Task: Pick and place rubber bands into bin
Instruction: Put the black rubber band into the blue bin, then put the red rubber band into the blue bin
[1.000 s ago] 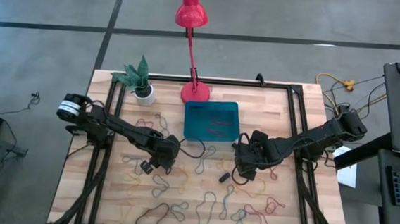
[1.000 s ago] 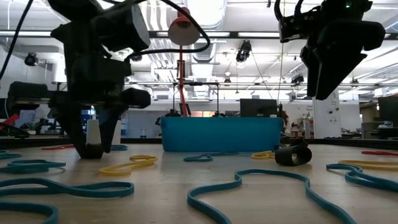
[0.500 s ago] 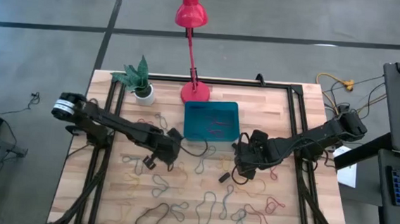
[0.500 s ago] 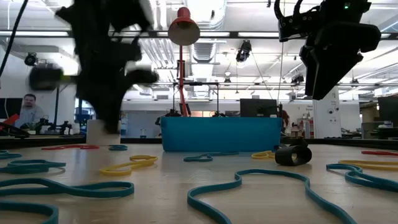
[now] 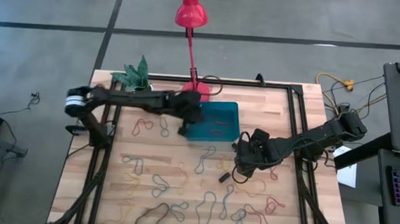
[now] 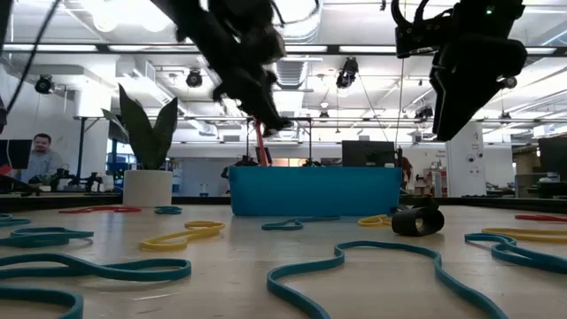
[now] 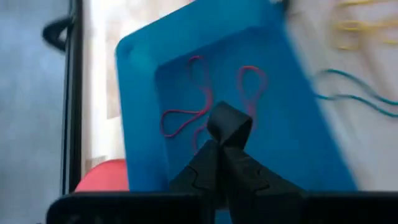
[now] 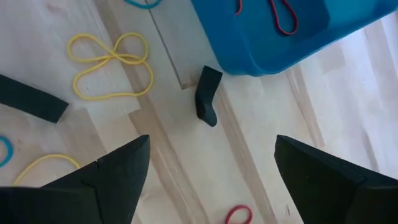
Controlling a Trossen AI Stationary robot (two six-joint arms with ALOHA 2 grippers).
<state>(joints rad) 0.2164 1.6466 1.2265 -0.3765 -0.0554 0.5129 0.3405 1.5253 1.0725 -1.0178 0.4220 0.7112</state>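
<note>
The teal bin (image 5: 228, 111) stands at the table's far middle, with red rubber bands (image 7: 186, 116) lying on its floor. My left gripper (image 5: 186, 125) hangs over the bin's left wall, shut on a black rubber band (image 7: 229, 123). My right gripper (image 5: 241, 164) hovers open to the right of the table's middle, above bare wood with nothing between its fingers. A short black band (image 8: 207, 102) lies just beyond it, near the bin's corner. Many coloured rubber bands (image 5: 211, 206) lie scattered over the near half of the table. My left gripper pinches the black rubber band between its two shut fingers (image 7: 217, 163). A folded loop of the band (image 7: 231, 119) sticks out past the fingertips. The fingers slant down over the bin's floor. The band is lifted clear of table and bin.
A red lamp's base (image 5: 195, 92) stands just behind the bin, and a potted plant (image 6: 148, 188) at the far left. Black frame rails (image 5: 295, 119) run along the table's sides. A yellow band (image 8: 112, 62) lies near my right gripper. A person (image 6: 40, 158) sits far behind.
My left gripper has risen from the table's middle left and swung toward the far right, ending over the bin's left wall, with the black band lifted clear.
</note>
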